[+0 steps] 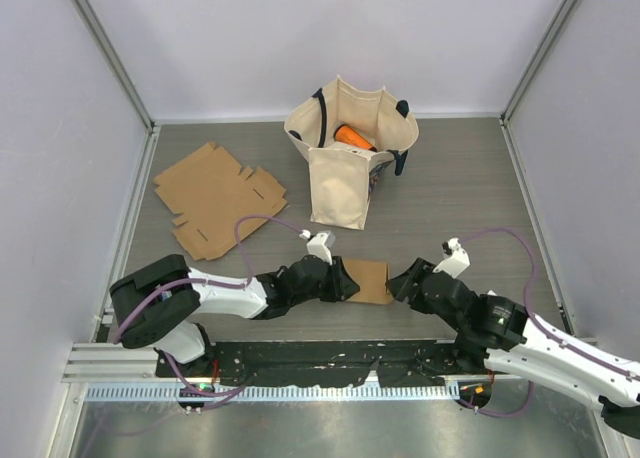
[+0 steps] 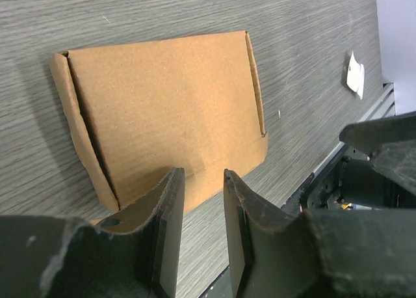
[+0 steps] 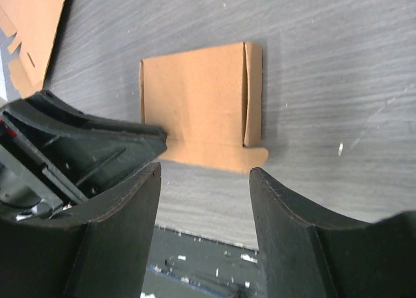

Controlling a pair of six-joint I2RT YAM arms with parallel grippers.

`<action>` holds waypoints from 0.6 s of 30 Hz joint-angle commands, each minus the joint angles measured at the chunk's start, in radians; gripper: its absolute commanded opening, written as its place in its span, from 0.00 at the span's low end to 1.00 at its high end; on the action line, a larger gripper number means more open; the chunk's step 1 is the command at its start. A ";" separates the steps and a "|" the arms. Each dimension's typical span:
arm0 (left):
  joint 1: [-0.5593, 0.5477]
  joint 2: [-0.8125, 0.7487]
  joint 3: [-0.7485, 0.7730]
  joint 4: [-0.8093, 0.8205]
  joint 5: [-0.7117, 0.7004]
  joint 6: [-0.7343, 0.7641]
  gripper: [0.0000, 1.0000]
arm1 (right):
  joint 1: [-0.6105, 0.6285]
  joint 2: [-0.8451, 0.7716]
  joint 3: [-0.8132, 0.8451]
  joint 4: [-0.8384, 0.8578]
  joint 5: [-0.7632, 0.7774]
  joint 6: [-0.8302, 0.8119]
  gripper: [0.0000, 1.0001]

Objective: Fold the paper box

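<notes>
The paper box [image 1: 372, 280] is a small brown cardboard piece, folded and lying flat on the table between the two arms. In the left wrist view the box [image 2: 169, 109] lies just past the fingertips, its side flaps folded in. My left gripper [image 1: 343, 283] is at the box's left edge, and its jaws [image 2: 200, 181] are narrowly open with nothing between them. My right gripper [image 1: 402, 281] sits just right of the box, apart from it. Its jaws [image 3: 205, 177] are wide open and empty, with the box [image 3: 195, 109] beyond them.
A flat unfolded cardboard sheet [image 1: 215, 198] lies at the back left. A beige tote bag [image 1: 345, 168] stands at the back centre with an orange object [image 1: 352, 137] inside. A small white scrap [image 2: 355, 73] lies on the table. The metal rail [image 1: 300, 390] runs along the near edge.
</notes>
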 commanded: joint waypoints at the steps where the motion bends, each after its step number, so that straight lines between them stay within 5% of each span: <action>1: 0.003 0.030 0.007 0.052 0.020 -0.003 0.34 | -0.032 0.089 -0.048 0.215 0.099 -0.158 0.63; 5: 0.003 0.019 -0.005 0.049 0.015 -0.003 0.34 | -0.129 0.256 -0.079 0.406 -0.034 -0.244 0.62; 11: 0.005 0.002 -0.002 0.039 0.018 0.017 0.37 | -0.271 0.275 -0.174 0.589 -0.161 -0.317 0.57; 18: 0.005 0.016 0.024 0.018 0.038 0.037 0.40 | -0.296 0.397 -0.150 0.646 -0.214 -0.387 0.36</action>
